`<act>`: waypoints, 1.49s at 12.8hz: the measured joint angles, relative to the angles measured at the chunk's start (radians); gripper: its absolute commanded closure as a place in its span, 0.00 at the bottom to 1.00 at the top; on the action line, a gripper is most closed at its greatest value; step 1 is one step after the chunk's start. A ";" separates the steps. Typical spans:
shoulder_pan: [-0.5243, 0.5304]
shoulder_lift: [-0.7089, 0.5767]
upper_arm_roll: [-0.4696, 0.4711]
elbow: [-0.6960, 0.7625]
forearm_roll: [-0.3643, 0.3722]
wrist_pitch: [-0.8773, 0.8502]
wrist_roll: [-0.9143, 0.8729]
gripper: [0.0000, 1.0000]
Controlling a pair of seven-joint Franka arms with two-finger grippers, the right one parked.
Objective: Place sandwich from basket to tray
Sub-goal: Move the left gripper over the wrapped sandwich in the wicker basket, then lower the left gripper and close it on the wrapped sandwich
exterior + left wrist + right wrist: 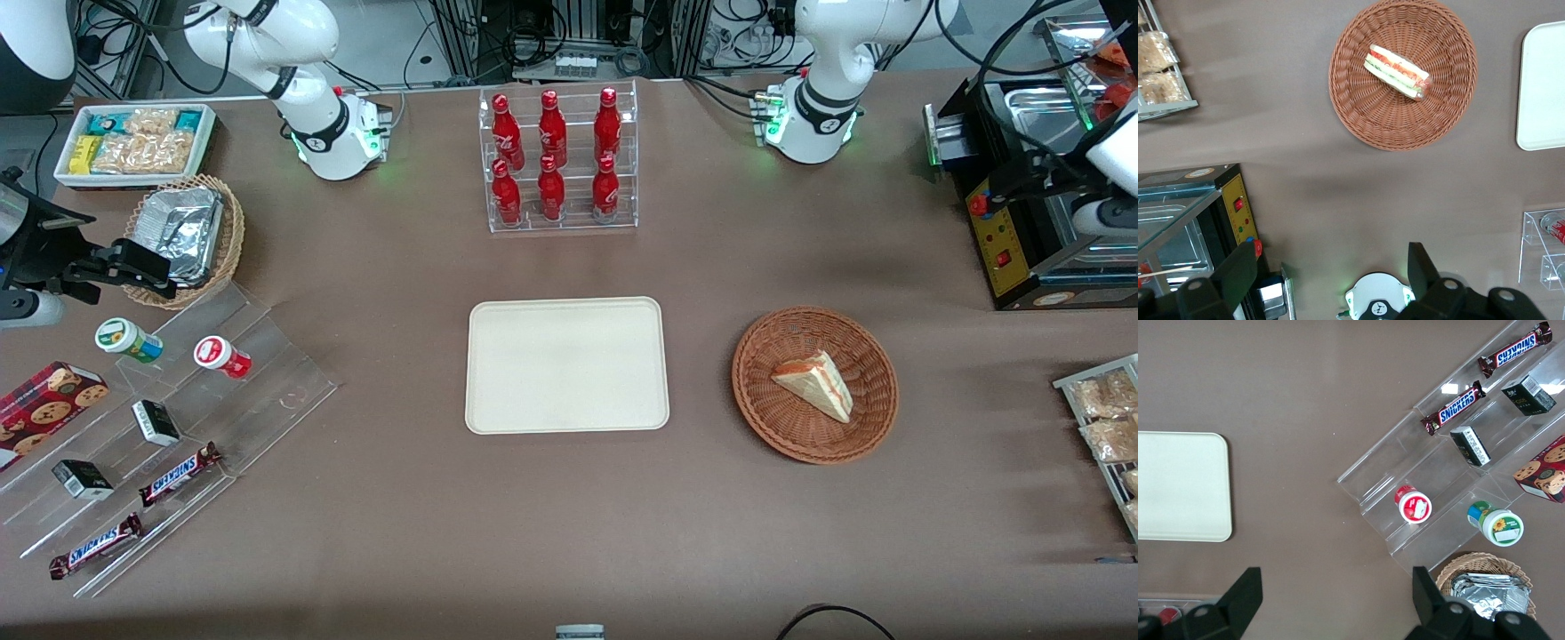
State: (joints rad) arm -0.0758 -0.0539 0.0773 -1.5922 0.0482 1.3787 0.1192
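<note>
The sandwich [816,384] [1398,72], a pale wedge with red and green filling, lies in the round reddish-brown basket [782,427] [1358,113]. Beside the basket, toward the parked arm's end, the cream-white tray [566,364] [1545,87] lies flat with nothing on it. My left gripper [1009,182] [1331,273] hangs high over the black oven at the working arm's end, farther from the front camera than the basket and well apart from it. Its fingers [1238,273] stand wide open with nothing between them.
A black oven [1022,258] stands under the gripper. A wire rack of snack packets [1102,418] sits nearer the front camera. A clear rack of red bottles [558,160] stands farther back than the tray. Acrylic steps with snacks [178,444] and a foil-filled tan basket [233,244] lie toward the parked arm's end.
</note>
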 measured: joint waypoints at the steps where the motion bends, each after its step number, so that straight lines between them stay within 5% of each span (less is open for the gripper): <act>1: 0.000 0.010 -0.002 0.000 0.000 0.001 -0.001 0.00; 7: 0.000 0.099 -0.003 -0.004 0.000 0.092 -0.077 0.00; 19: -0.051 0.419 -0.076 -0.100 -0.041 0.547 -1.044 0.00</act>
State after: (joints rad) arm -0.1265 0.3648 0.0012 -1.6919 0.0069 1.9260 -0.9249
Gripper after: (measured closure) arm 0.000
